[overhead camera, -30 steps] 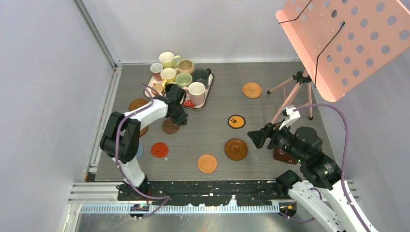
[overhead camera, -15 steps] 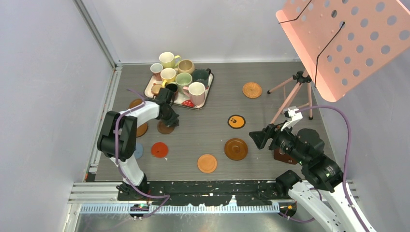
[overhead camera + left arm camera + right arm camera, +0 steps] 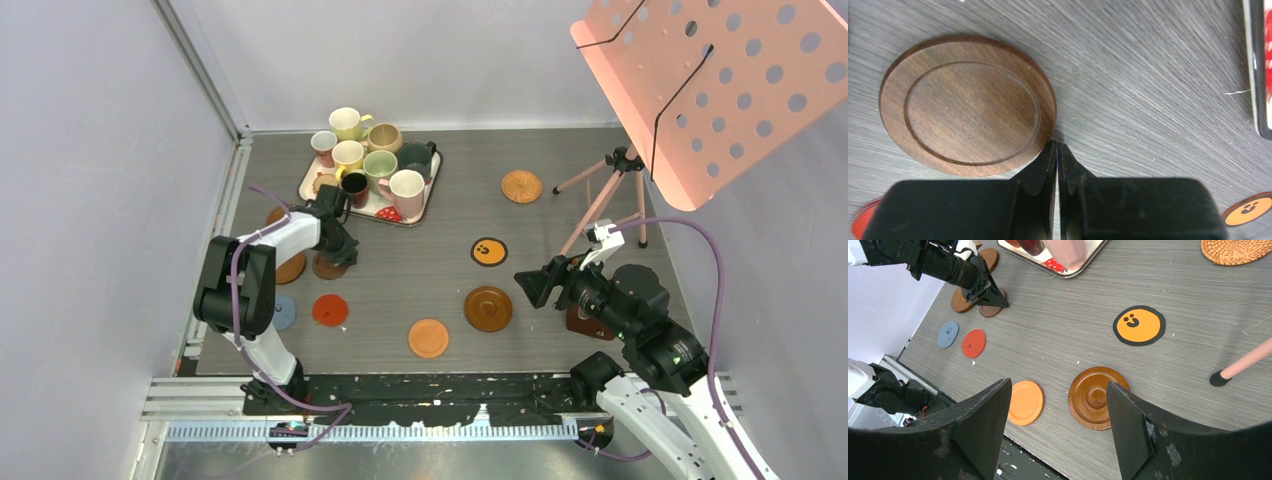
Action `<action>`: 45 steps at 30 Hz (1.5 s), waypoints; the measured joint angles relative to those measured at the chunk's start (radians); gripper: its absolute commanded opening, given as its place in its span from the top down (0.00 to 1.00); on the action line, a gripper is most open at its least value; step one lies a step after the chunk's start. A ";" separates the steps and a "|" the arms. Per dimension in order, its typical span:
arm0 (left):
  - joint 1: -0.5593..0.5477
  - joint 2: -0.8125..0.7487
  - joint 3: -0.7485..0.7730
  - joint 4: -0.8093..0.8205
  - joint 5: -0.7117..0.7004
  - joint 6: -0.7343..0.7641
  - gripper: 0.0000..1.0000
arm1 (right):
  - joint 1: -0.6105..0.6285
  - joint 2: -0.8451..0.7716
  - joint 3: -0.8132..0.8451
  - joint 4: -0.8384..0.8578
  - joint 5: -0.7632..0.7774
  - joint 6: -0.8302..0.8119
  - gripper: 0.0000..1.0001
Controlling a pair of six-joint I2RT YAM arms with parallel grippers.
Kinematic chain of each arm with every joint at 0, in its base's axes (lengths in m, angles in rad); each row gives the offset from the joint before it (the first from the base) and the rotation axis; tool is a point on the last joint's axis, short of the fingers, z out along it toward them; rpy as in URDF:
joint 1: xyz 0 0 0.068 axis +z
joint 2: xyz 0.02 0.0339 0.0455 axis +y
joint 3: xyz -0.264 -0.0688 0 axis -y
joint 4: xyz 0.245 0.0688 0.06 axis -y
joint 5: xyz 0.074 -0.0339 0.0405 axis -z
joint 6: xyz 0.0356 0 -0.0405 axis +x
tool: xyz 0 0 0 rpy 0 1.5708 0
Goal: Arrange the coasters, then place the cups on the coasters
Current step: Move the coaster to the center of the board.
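My left gripper point(image 3: 1057, 145) is shut, its tips touching the right edge of a dark wooden rimmed coaster point(image 3: 968, 105) that lies flat on the table point(image 3: 420, 270). From above, that coaster point(image 3: 326, 268) sits beside another brown coaster point(image 3: 291, 268). More coasters lie around: red point(image 3: 330, 310), blue-grey point(image 3: 284, 312), orange point(image 3: 428, 338), ringed brown point(image 3: 488, 309), orange with black rim and mark point(image 3: 488, 251), wicker point(image 3: 521, 186). Several cups point(image 3: 380, 165) stand on the white tray point(image 3: 430, 200). My right gripper point(image 3: 1058, 385) hangs open and empty to the right of the orange coaster point(image 3: 1025, 402) and the ringed brown coaster point(image 3: 1095, 397).
A pink tripod point(image 3: 605, 190) stands at the right rear, with a perforated pink board point(image 3: 700, 90) overhead. Grey walls close off the left and back. A dark brown object point(image 3: 583, 322) lies partly under my right arm.
My shut left gripper has swept left, sliding the dark wooden coaster left toward the other brown coaster. The right arm has barely moved.
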 measured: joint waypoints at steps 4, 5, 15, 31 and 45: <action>0.011 -0.014 -0.011 -0.012 -0.011 0.014 0.94 | 0.000 0.000 0.000 0.000 0.000 0.000 0.24; 0.012 -0.014 -0.012 -0.011 -0.011 0.015 0.94 | 0.000 0.000 0.000 0.000 0.000 0.000 0.23; -0.002 -0.055 -0.019 -0.010 0.048 0.064 0.90 | 0.000 0.011 0.000 0.004 -0.003 0.004 0.24; -0.058 -0.478 -0.125 -0.082 0.173 0.252 0.59 | 0.015 0.121 0.002 0.003 -0.013 0.065 0.32; -0.111 -0.826 -0.118 -0.165 0.246 0.461 0.01 | 0.451 0.421 0.079 0.044 0.247 0.146 0.29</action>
